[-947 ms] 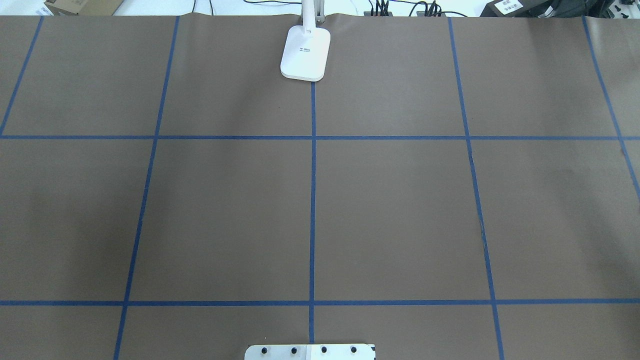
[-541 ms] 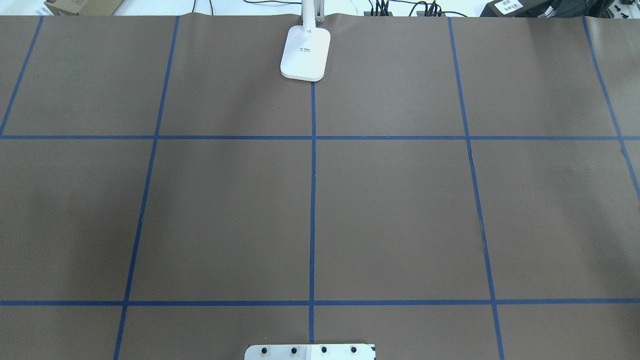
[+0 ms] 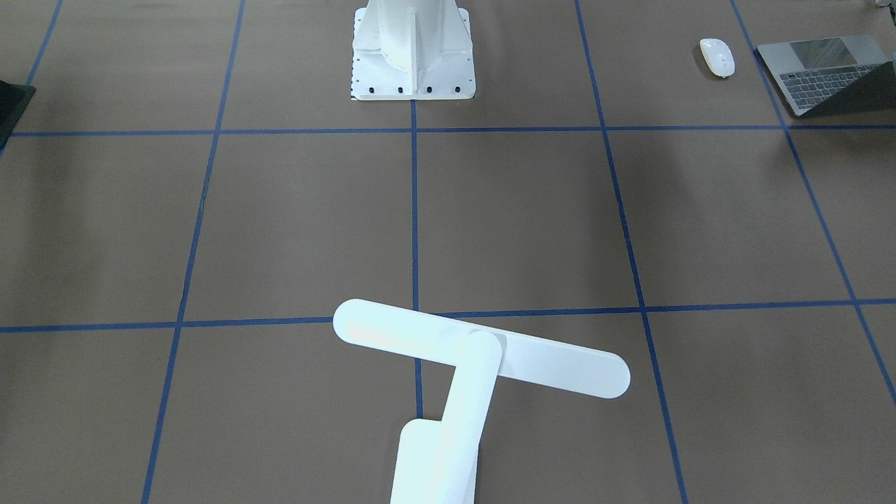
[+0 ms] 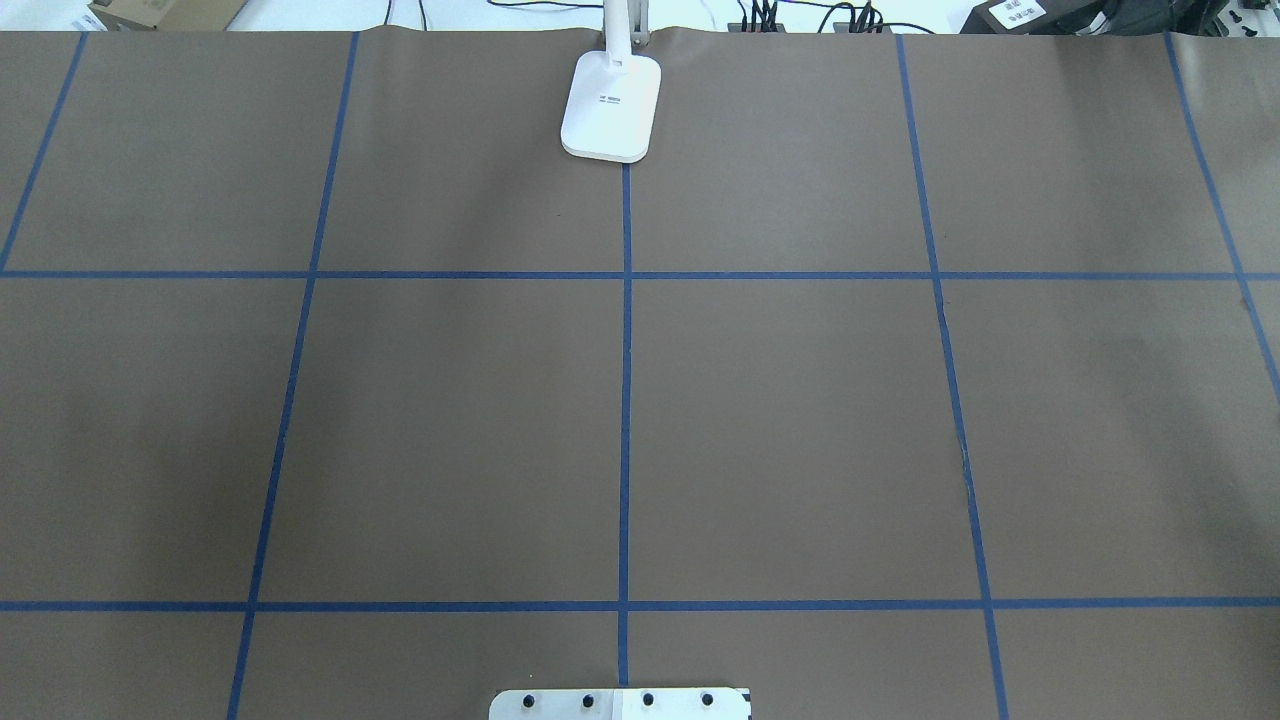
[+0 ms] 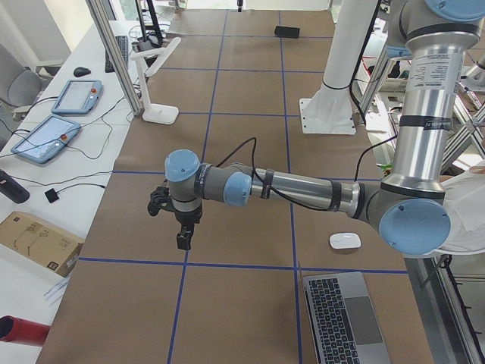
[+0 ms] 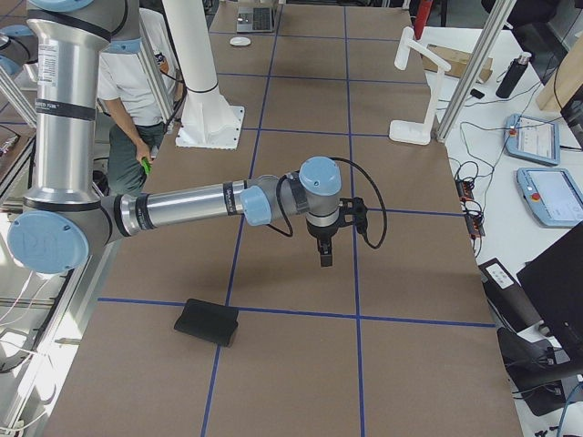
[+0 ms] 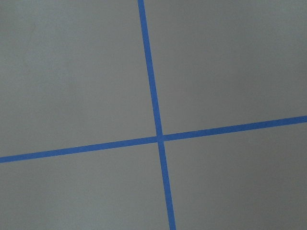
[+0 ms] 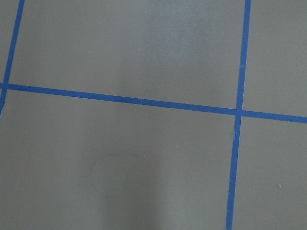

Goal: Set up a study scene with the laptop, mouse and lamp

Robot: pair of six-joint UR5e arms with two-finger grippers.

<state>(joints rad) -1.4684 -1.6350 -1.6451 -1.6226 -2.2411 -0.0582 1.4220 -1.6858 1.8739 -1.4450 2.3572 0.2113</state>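
Note:
The laptop [image 3: 815, 77] lies open at the table's near-robot corner on my left side, also in the left-side view [image 5: 345, 318]. The white mouse [image 3: 717, 57] lies beside it, apart [image 5: 344, 241]. The white lamp [image 4: 611, 105] stands at the far edge on the centre line, its bar head [image 3: 483, 348] over the table. My left gripper [image 5: 183, 243] hangs above bare paper, far from all three. My right gripper [image 6: 326, 259] hangs above bare paper too. Both show only in the side views, so I cannot tell if they are open or shut.
The white bolted pedestal [image 3: 413, 49] stands at the robot's edge. A black mat [image 6: 208, 321] lies on my right side. Brown paper with blue tape lines [image 7: 158, 139] covers the table. A person [image 6: 137, 91] stands behind the pedestal. Tablets and cables [image 5: 57, 129] lie beyond the far edge.

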